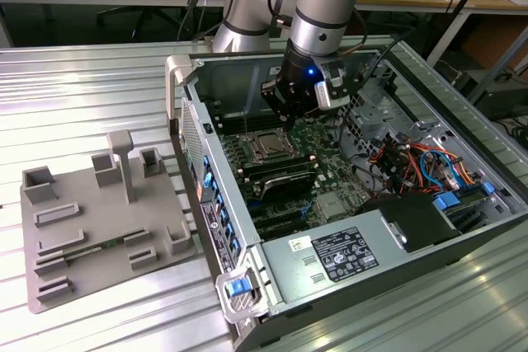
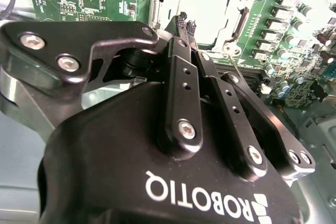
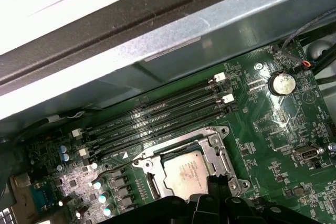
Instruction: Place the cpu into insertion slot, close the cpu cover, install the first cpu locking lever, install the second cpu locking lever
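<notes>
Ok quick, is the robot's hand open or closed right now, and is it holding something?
Hand: closed, with nothing seen held in it.

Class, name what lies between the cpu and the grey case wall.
In the first wrist view, long black memory slots lie between the cpu and the case wall.

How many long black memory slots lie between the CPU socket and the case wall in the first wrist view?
4 memory slots, parallel. First slot nearest the case wall, second slot, third slot, fourth slot beside the cpu cover. Others may be hidden elsewhere.
</notes>
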